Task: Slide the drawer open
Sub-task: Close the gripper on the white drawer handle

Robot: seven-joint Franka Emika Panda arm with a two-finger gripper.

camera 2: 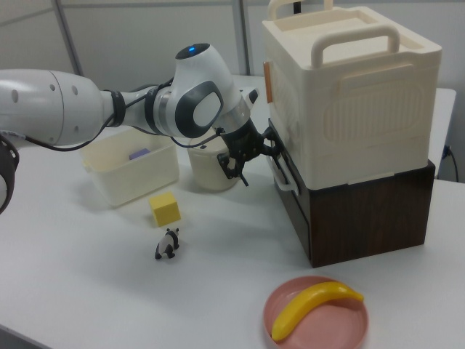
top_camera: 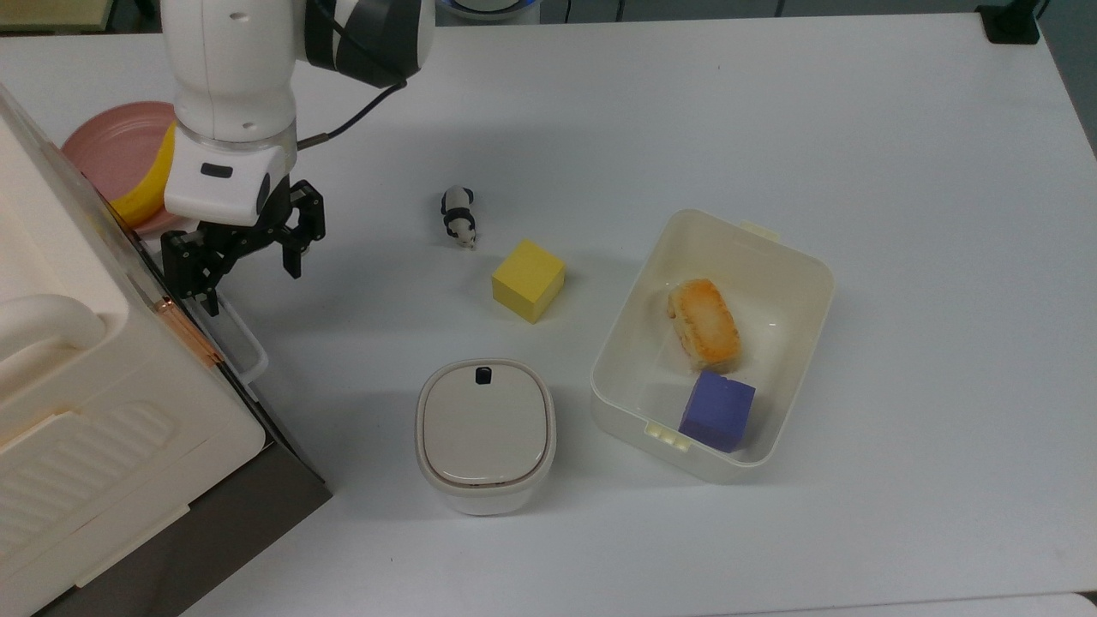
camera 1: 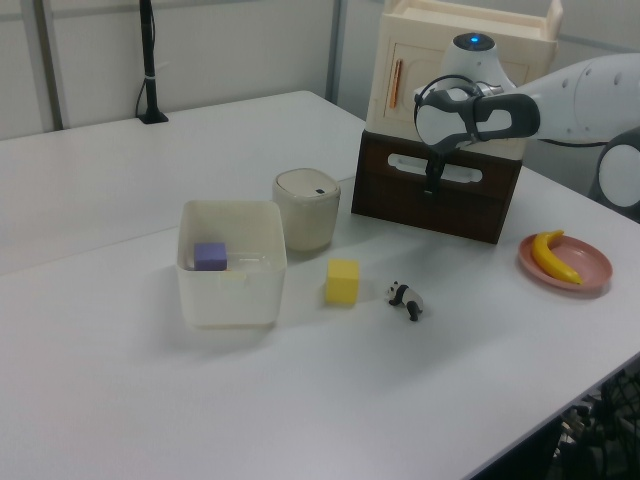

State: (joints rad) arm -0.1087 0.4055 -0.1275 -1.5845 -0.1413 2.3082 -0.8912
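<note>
While the drawer (camera 2: 293,195) sits closed in the dark base of the cabinet (camera 2: 349,109), the jaws (top_camera: 246,257) stand wide at its white handle (top_camera: 244,341). They should straddle the loop squarely, close firmly, then pull straight out along the worktop (top_camera: 686,128).

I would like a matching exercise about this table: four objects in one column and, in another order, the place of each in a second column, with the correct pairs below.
Objects
1. banana
2. purple cube
3. toy panda
4. gripper

Places
A. inside the cream bin, beside the bread piece
B. on the bare table, near the yellow cube
C. on the pink plate
D. at the drawer's white handle

Pairs: 1-C, 2-A, 3-B, 4-D
</note>
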